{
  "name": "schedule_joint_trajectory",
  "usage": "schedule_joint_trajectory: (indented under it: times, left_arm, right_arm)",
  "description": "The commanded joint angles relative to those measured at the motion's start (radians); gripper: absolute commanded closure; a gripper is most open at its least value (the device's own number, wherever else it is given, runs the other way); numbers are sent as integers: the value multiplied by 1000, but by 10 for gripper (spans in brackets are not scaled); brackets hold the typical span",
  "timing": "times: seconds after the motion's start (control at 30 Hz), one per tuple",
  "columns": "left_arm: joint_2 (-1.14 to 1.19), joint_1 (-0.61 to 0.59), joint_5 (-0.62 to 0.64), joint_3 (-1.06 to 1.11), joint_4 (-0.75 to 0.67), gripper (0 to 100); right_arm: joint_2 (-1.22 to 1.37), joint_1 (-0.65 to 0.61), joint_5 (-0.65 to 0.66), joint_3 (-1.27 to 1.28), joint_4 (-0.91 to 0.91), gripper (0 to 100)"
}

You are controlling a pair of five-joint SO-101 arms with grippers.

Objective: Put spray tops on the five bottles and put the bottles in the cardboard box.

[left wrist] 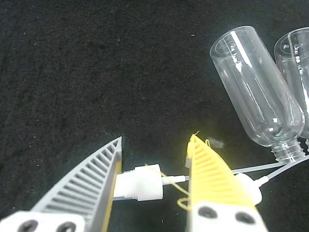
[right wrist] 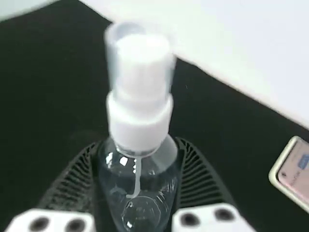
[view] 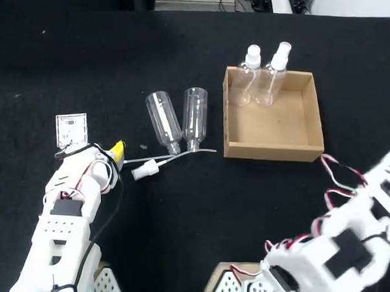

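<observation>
Right tool (right wrist: 140, 154) pinches a capped bottle (right wrist: 139, 116); left tool (left wrist: 155, 145) is spread around a spray top (left wrist: 142, 182) on the surface (left wrist: 72, 72), with two bare bottles (view: 162, 120) (view: 195, 120) at its one o'clock.

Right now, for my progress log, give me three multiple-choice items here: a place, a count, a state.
1. Relative to the cardboard box, the two uncapped bottles lie: A inside it; B on the table beside it; C in a gripper.
2. How many capped bottles stand in the box? A two; B one; C four.
3. The right gripper is: A open; B shut on an uncapped bottle; C shut on a capped bottle.
Answers: 1B, both lie outside it; 2A, two stand at its far side; 3C, its wrist view shows the clamp.
</observation>
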Motion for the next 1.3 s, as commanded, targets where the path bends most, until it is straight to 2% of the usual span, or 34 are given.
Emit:
schedule_joint_trajectory:
  times: [0.0,0.3,0.6,0.93,1.27]
  left_arm:
    - [-15,15,-17,-8,-21,791]
    - [-15,15,-17,-8,-21,791]
    - [-15,15,-17,-8,-20,791]
    - [-15,15,-17,-8,-20,791]
    - [-15,15,-17,-8,-20,791]
  right_arm:
    - [-234,-101,-8,-27,160,988]
    - [-479,-391,-8,-28,394,987]
    - [-380,-597,-8,-47,368,988]
    - [-119,-618,-8,-150,327,988]
    - [7,-615,-37,-254,319,988]
